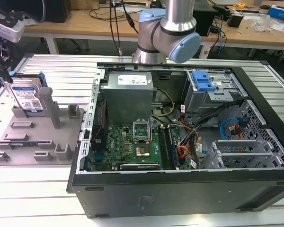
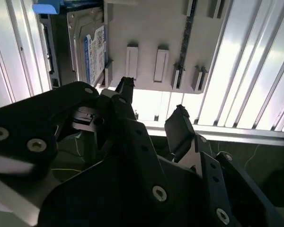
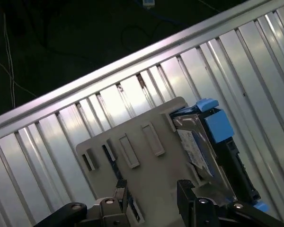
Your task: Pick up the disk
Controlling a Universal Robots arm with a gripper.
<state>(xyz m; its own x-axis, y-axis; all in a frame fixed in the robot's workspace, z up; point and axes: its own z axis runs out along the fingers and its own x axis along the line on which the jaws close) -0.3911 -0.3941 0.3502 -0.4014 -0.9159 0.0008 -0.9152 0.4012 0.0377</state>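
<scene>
Black and spread wide, my hand (image 2: 153,97) grips nothing. In both wrist views its two fingers (image 3: 119,194) stand well apart, with only air, grey plastic and bright metal showing in the gap. The fingertips hang over the fixture (image 2: 151,28), a pale grey plastic plate with short raised blocks (image 2: 132,61) and slots. They touch neither it nor anything on it.

The disk (image 2: 80,47) stands on edge at one end of the fixture, off to the side of the line between my fingers and apart from both. Its silver body carries a white-and-blue label (image 2: 97,47), and blue plastic rails (image 3: 217,125) run along its sides. In the exterior view it is upright at the fixture's far corner, toward the exterior view's left. The label faces the camera, and a grey post (image 1: 53,111) of the fixture stands just beside the disk.

The fixture lies flat on my desk (image 1: 61,71), a ribbed aluminium top that shines under the light. Beside the fixture, on the exterior view's right, an open black case (image 1: 180,194) rests on the same desk. It holds a green board (image 1: 128,142), a metal box (image 1: 128,94), coloured cables (image 1: 184,142) and a blue bracket (image 1: 202,80). Beyond the case, farther from the fixture, the silver and light-blue joint of my arm (image 1: 170,28) rises.
</scene>
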